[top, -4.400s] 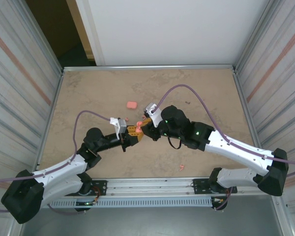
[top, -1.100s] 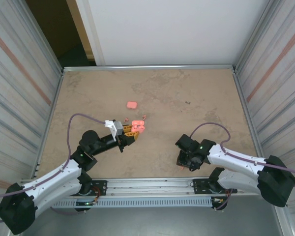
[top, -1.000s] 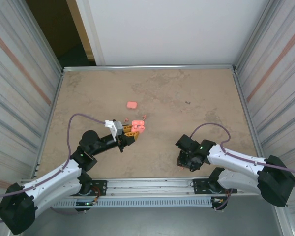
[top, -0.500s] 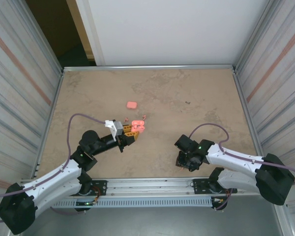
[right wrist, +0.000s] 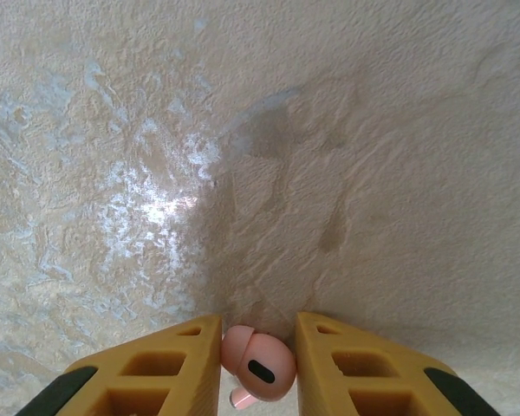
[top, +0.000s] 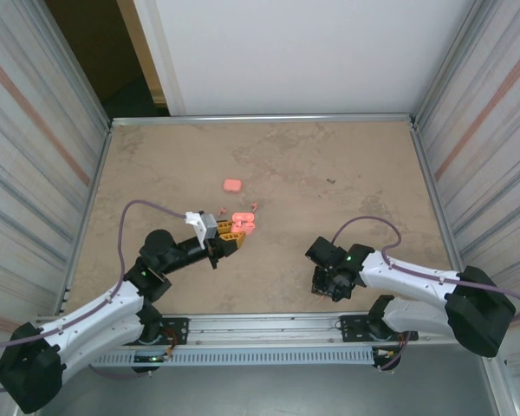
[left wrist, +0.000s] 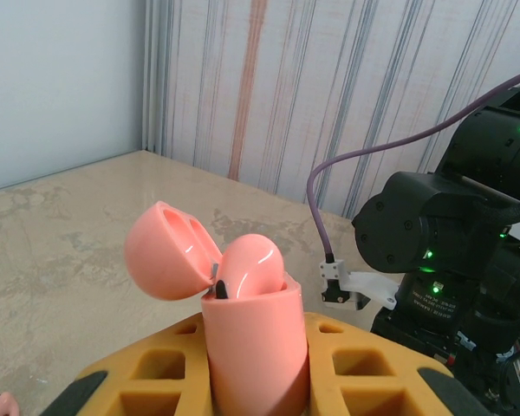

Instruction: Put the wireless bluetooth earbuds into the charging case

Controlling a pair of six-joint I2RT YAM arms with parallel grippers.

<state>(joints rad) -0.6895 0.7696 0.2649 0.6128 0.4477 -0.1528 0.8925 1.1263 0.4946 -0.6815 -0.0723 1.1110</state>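
Fingers [right wrist: 347,368] of the right gripper [right wrist: 258,331] pinch an earbud [right wrist: 262,368] by its rounded shell, which could squirt free; left gripper [left wrist: 256,368] clamps the open charging case [left wrist: 243,286].

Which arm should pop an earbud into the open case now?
Right. Its jaws clasp an earbud on the table; the left arm is busy gripping the open charging case.
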